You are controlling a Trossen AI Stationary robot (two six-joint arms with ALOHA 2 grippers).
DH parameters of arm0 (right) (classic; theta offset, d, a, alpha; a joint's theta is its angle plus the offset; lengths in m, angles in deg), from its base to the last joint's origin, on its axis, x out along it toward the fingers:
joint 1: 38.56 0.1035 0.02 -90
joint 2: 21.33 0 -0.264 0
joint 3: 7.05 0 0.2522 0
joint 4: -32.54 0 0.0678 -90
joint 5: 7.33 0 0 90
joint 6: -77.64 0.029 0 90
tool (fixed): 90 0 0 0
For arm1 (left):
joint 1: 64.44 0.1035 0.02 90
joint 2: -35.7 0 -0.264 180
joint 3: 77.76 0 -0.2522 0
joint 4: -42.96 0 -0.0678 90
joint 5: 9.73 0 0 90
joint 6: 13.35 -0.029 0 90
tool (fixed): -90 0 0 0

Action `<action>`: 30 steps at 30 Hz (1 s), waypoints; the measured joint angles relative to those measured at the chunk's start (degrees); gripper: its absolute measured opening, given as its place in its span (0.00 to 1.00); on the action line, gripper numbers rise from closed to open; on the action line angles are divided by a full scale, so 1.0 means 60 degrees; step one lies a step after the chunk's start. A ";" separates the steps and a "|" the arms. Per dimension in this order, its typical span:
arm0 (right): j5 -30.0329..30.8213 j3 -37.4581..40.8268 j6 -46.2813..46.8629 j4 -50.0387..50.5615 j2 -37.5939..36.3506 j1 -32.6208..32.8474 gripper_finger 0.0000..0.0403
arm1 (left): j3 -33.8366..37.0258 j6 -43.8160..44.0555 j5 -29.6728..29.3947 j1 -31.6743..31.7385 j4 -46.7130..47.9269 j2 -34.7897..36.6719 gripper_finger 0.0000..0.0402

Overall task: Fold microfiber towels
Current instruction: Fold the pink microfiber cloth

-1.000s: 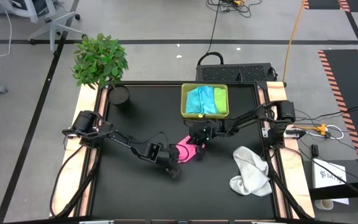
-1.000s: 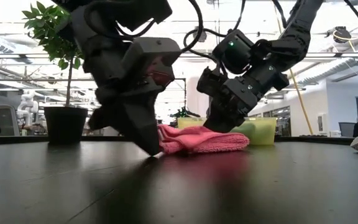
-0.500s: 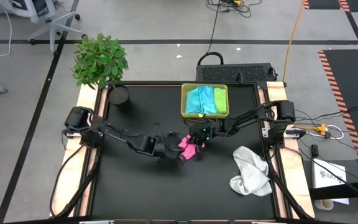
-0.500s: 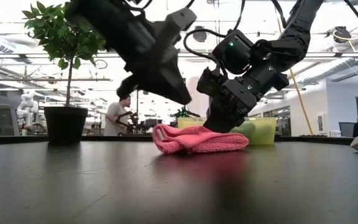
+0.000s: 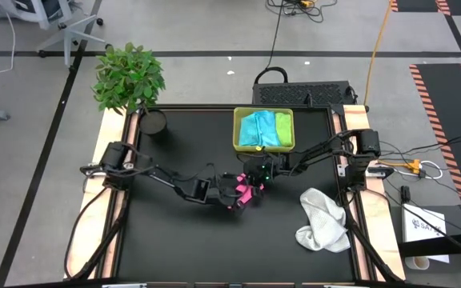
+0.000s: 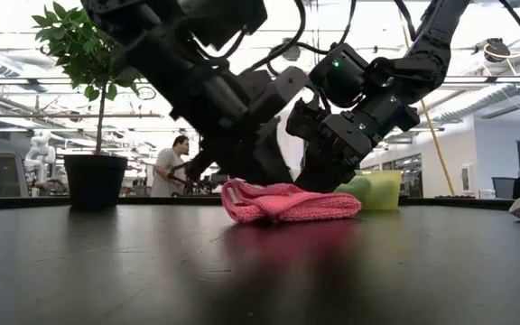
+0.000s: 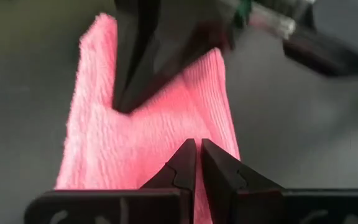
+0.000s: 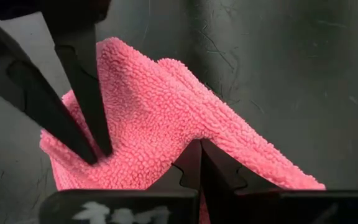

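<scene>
**A:** Where are we on the pink one?

**B:** I've got the pink towel [image 5: 242,190] near the middle of the table [image 5: 174,232], partly folded, just short of the tray [image 5: 238,133]. My right end effector [image 6: 319,177] is pressed together and pins the towel's far side down. My left end effector [image 7: 197,154] has its fingers nearly together and sits at the other edge; I can't tell whether it has any cloth pinched.

**A:** How do you want to finish the fold?

**B:** I'd keep the right one planted as an anchor and work the left low across the cloth, so the layers lie flat instead of bunching.

**A:** And the tray?

**B:** It holds a light blue towel [image 5: 254,129] and a lime green towel [image 5: 282,128], folded side by side. The white towel [image 5: 322,219] lies crumpled on the table, well apart.
</scene>
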 joint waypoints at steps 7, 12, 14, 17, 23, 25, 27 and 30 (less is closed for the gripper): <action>0.0000 0.0000 0.0244 0.0000 0.0000 0.0000 0.00 | -0.0004 -0.0202 0.0378 0.0071 0.0179 -0.0190 0.06; -0.0030 0.0000 0.0243 0.0003 0.0004 0.0003 0.00 | -0.0021 0.0063 0.0588 -0.0155 0.0877 -0.0262 0.06; -0.0055 0.0000 0.0225 0.0026 0.0004 0.0003 0.00 | -0.0029 0.0119 0.0630 -0.0268 0.1118 -0.0246 0.06; -0.0076 0.0000 0.0198 0.0057 0.0007 0.0007 0.00 | -0.0044 0.0343 0.0625 -0.0419 0.1425 -0.0239 0.06; -0.0073 0.0000 0.0066 0.0360 0.0007 0.0007 0.00 | -0.0040 0.0518 0.0625 -0.0555 0.1532 -0.0233 0.06; -0.0079 -0.0017 -0.0322 0.0923 -0.0085 0.0002 0.00 | -0.0040 0.0521 0.0634 -0.0551 0.1529 -0.0233 0.06; -0.0086 -0.0025 -0.0696 0.1800 -0.0332 -0.0024 0.00 | -0.0033 0.0521 0.0647 -0.0548 0.1510 -0.0237 0.06; -0.0017 -0.0018 -0.1020 0.2828 -0.0939 -0.0062 0.00 | -0.0025 0.0525 0.0649 -0.0548 0.1463 -0.0244 0.06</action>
